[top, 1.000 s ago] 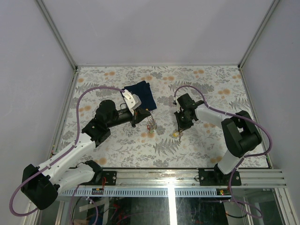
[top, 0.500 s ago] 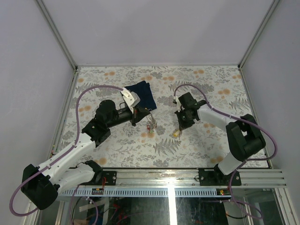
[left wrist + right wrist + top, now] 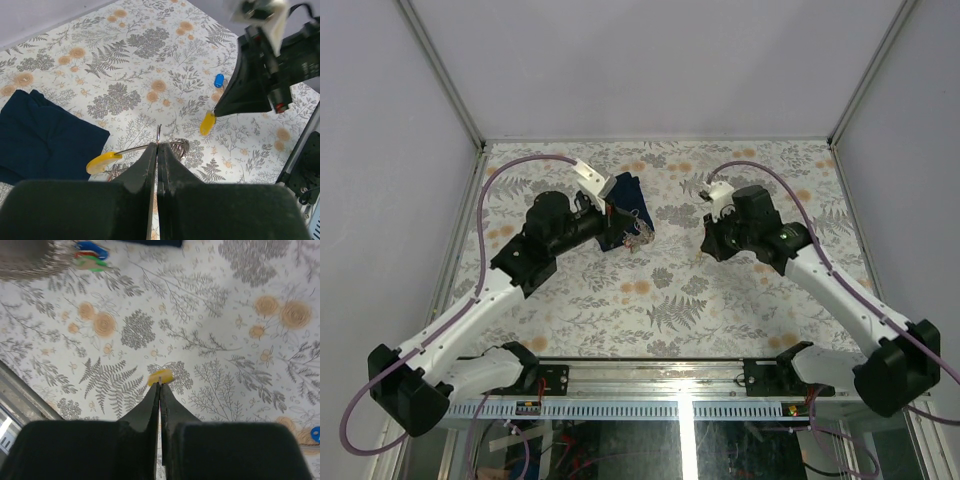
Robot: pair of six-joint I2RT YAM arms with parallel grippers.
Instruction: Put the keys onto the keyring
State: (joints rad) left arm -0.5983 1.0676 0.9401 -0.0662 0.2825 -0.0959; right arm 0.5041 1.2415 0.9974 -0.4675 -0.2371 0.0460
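My left gripper (image 3: pixel 626 225) is shut on the keyring (image 3: pixel 158 132), a thin wire ring held above the table. A yellow-tagged key (image 3: pixel 102 161) hangs from it, and red, blue and green tags (image 3: pixel 90 255) show in the right wrist view. My right gripper (image 3: pixel 704 250) is shut on another yellow-tagged key (image 3: pixel 160 377), pinched at its metal end and held above the table. That key also shows in the left wrist view (image 3: pixel 207 123), a little right of the ring. A loose blue-tagged key (image 3: pixel 219 80) lies on the table behind it.
A dark navy folded cloth (image 3: pixel 625 195) lies on the floral table cover (image 3: pixel 660 320) just behind my left gripper. Grey walls and metal rails enclose the table on three sides.
Both arms have risen. My left gripper lifted the ring with its keys toward the cloth. My right gripper lifted the yellow key off the table and turned.
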